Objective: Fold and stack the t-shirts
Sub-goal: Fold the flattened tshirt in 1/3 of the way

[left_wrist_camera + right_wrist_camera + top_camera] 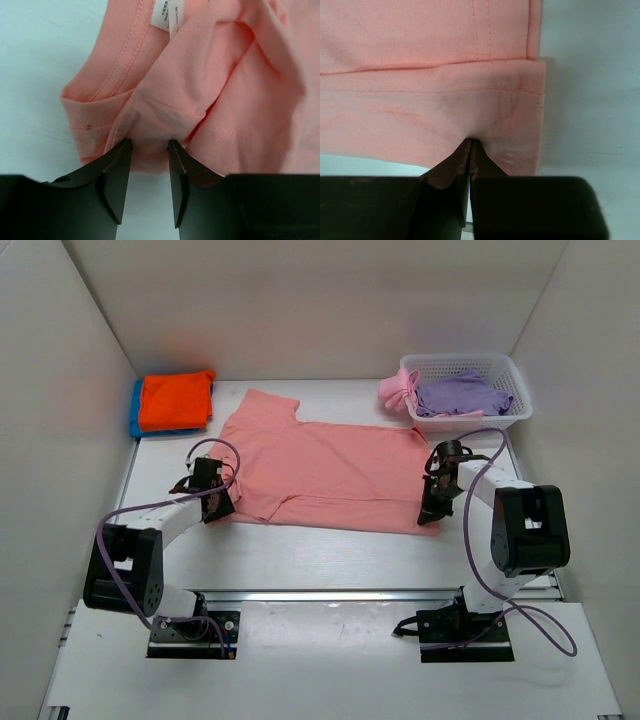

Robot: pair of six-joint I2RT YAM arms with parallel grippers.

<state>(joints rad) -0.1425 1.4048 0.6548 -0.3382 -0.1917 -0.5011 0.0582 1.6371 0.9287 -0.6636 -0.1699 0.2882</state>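
While the salmon-pink t-shirt lies spread mid-table, your right gripper pinches its near hem corner, though the bite itself is hidden. Your left gripper stands spread at a bunched fold. Bare table runs along the shirt's near edge.

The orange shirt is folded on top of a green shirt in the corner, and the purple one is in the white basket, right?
Not quite. Under the orange shirt lies a blue shirt, not a green one; the top external view shows its edge peeking out in the far left corner. The rest is right: the purple shirt is in the white basket.
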